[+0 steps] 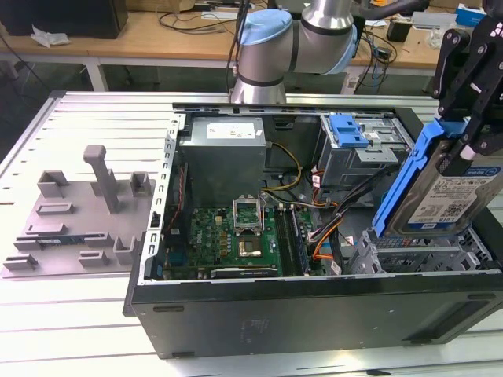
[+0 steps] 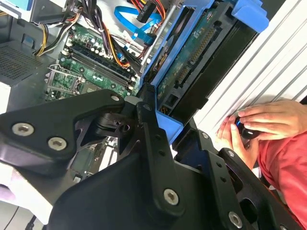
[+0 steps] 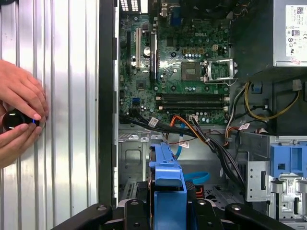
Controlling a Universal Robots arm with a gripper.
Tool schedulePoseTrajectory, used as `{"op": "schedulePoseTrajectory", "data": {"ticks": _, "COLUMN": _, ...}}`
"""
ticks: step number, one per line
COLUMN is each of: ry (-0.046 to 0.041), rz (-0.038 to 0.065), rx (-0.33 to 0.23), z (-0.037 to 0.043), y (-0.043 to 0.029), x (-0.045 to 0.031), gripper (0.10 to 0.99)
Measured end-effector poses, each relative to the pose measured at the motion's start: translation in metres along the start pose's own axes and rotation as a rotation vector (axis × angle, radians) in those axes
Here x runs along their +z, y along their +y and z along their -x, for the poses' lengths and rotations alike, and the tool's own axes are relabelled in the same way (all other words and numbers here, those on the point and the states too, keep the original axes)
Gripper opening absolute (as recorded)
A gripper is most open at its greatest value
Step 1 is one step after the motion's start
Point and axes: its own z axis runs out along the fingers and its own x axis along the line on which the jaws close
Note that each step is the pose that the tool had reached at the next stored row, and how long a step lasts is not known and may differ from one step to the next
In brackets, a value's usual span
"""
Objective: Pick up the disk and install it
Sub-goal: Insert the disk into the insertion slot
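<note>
PC case [image 1: 314,314] lies open-topped on the counter [image 1: 86,126], so I can come in from above. My hand [image 1: 465,145] is clamped on the disk [image 1: 452,200], which hangs tilted over the silver drive cage [image 1: 424,253]; the cage's metal walls stand right under it. Cable bundle [image 1: 328,236], orange & black, crowds the cage on the exterior view's left. Mobo [image 1: 236,236] area is low & open. PSU [image 1: 228,145] & the second cage [image 1: 369,157] w/ blue latch [image 1: 350,129] stand taller at the arm-base end. Outside the case, a person's hands [image 3: 19,120] sit on the counter near the case's side wall. Grey fixture [image 1: 86,212] w/ upright post [image 1: 100,177] sits well apart, on the exterior view's left.
</note>
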Motion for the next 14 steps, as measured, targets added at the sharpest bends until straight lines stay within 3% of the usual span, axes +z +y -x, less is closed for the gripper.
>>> {"op": "schedulePoseTrajectory", "data": {"ticks": 14, "ry": 0.0001, "rz": 0.000, "rx": -0.007, "z": -0.0002, "y": -0.0002, "x": 0.0090, "gripper": 0.369}}
